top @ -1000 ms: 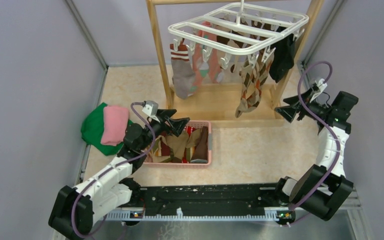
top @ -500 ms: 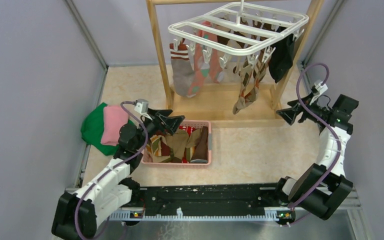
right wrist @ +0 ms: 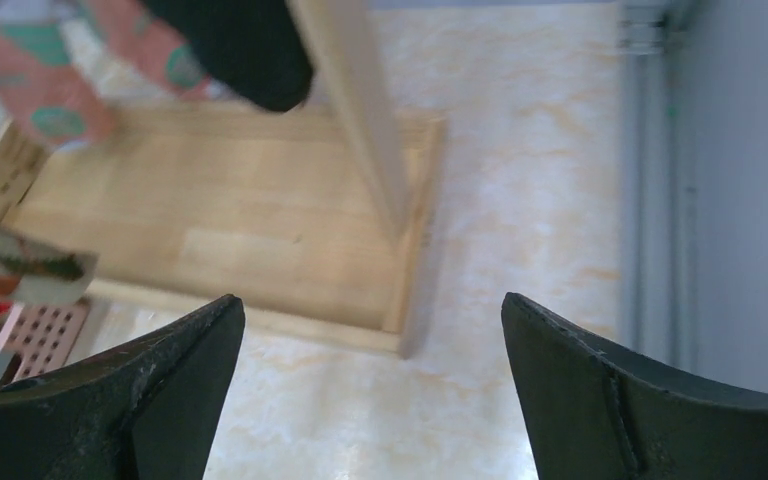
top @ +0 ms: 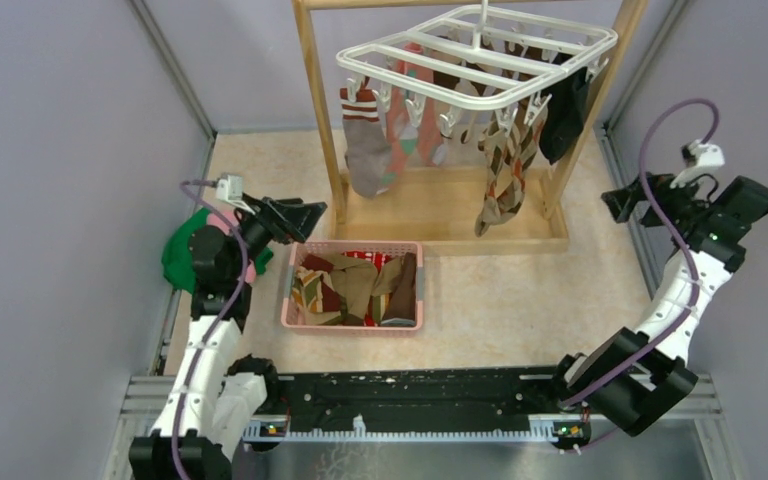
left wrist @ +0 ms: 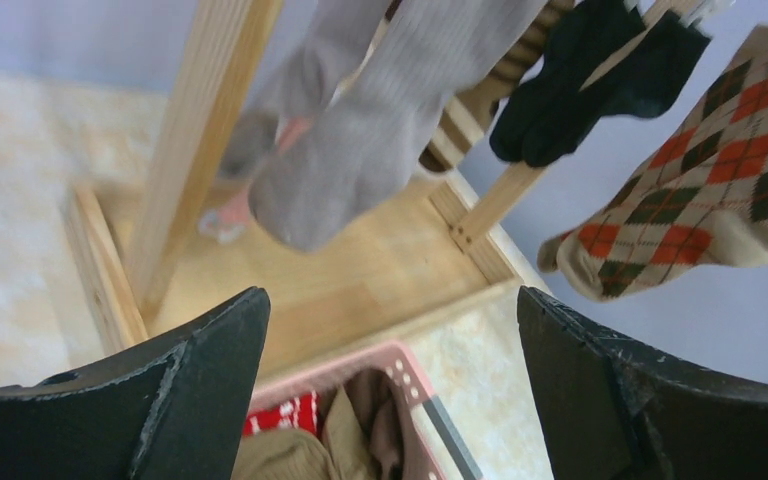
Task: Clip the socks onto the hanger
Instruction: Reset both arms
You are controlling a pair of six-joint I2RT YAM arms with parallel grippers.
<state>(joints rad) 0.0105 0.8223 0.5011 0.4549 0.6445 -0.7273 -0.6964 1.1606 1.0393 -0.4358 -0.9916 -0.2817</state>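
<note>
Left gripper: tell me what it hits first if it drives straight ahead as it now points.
Probably the wooden stand, low by its nearer post. The grey sock hangs near that line from the left gripper; depth is unclear.

Floor (top: 520,290) right of basket (top: 421,285) open; stand posts (top: 318,100) flank hanging socks (top: 365,150) under hanger (top: 488,102).
</note>
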